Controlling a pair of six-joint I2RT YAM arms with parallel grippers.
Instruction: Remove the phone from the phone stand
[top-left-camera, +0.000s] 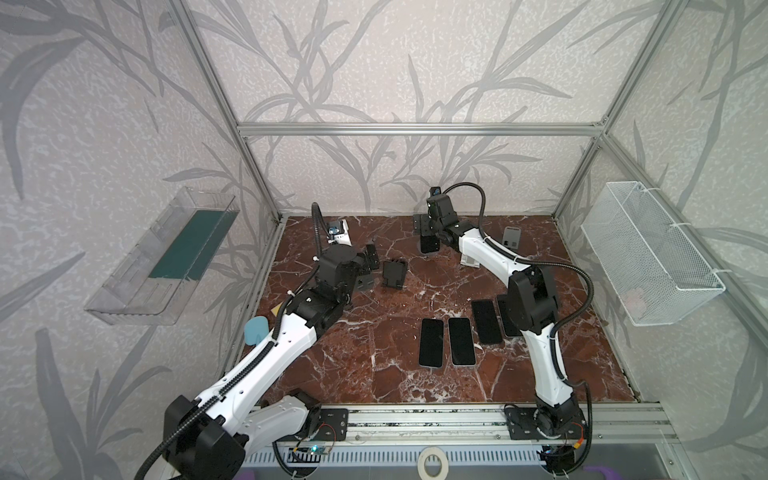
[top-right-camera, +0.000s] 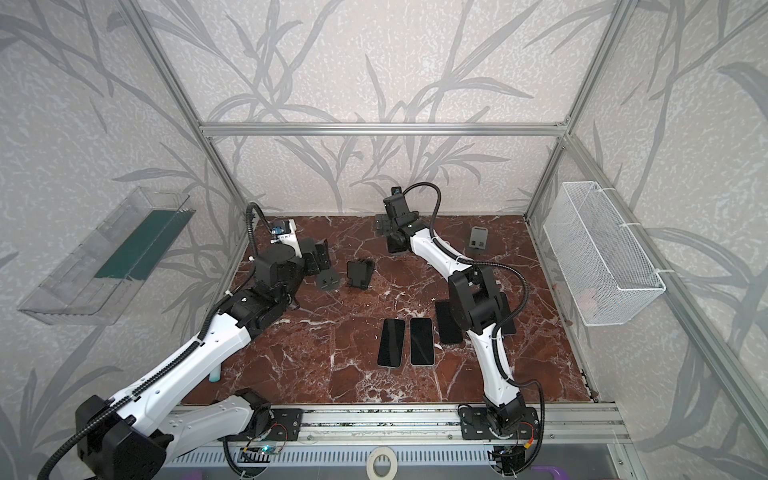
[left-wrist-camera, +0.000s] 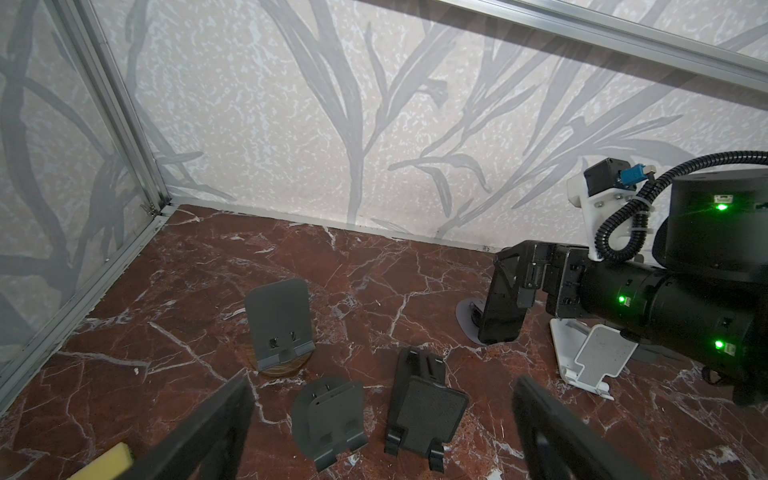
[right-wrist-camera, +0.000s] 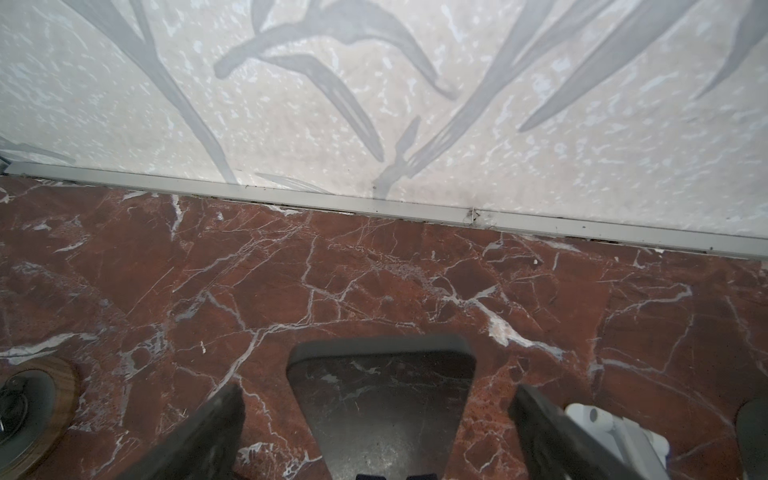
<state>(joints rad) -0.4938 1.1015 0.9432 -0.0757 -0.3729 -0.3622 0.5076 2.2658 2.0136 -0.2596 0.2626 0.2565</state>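
Observation:
A dark phone (left-wrist-camera: 500, 320) stands upright in a phone stand with a round base (left-wrist-camera: 466, 320) at the back middle of the marble floor; both top views show the phone (top-left-camera: 430, 245) (top-right-camera: 395, 246). My right gripper (top-left-camera: 429, 233) (right-wrist-camera: 380, 436) hangs over its top edge, open, one finger on each side of the phone (right-wrist-camera: 382, 399), apart from it. My left gripper (top-left-camera: 371, 262) (left-wrist-camera: 380, 436) is open and empty, above two empty stands on the left.
Empty stands: grey on a wooden disc (left-wrist-camera: 278, 328), dark grey (left-wrist-camera: 328, 419), black (left-wrist-camera: 424, 407), white (left-wrist-camera: 590, 361), grey at back right (top-left-camera: 512, 239). Several phones lie flat (top-left-camera: 431, 341). Yellow sponge (left-wrist-camera: 108, 461). Wire basket (top-left-camera: 648, 257) on the right wall, clear tray (top-left-camera: 166, 257) on the left wall.

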